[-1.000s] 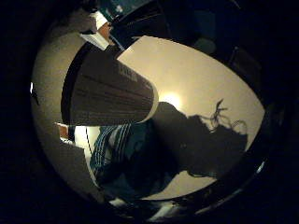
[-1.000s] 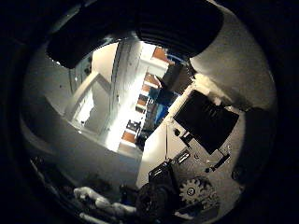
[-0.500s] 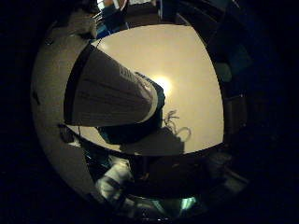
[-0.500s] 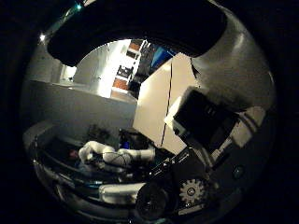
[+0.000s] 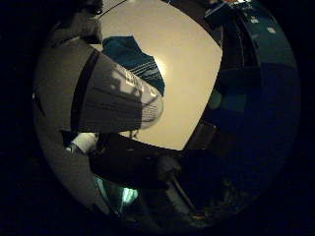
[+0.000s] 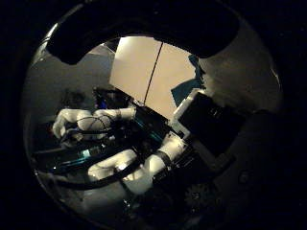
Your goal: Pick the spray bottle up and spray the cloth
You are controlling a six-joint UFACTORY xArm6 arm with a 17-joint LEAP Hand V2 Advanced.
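Note:
The spray bottle [image 5: 113,101] is a white cylinder with a printed label. It lies right against my palm and fills much of the little finger side view, held in the air above the pale table [image 5: 187,83]. The cloth [image 5: 135,59], teal with thin stripes, lies flat on that table just beyond the bottle's end; a corner of the cloth [image 6: 184,88] also shows in the thumb side view. My hand [image 6: 225,120] is curled round the bottle, a dark finger arching across the thumb side view.
White arm segments [image 6: 144,165] run below the hand, over dark floor and equipment beside the table's edge [image 6: 139,72]. Blue furniture or boxes [image 5: 256,73] stand past the table's far side.
The whole picture has swung, so the hand has turned with the bottle still in it. The cloth now shows just beyond the bottle's end, and the table looks farther away.

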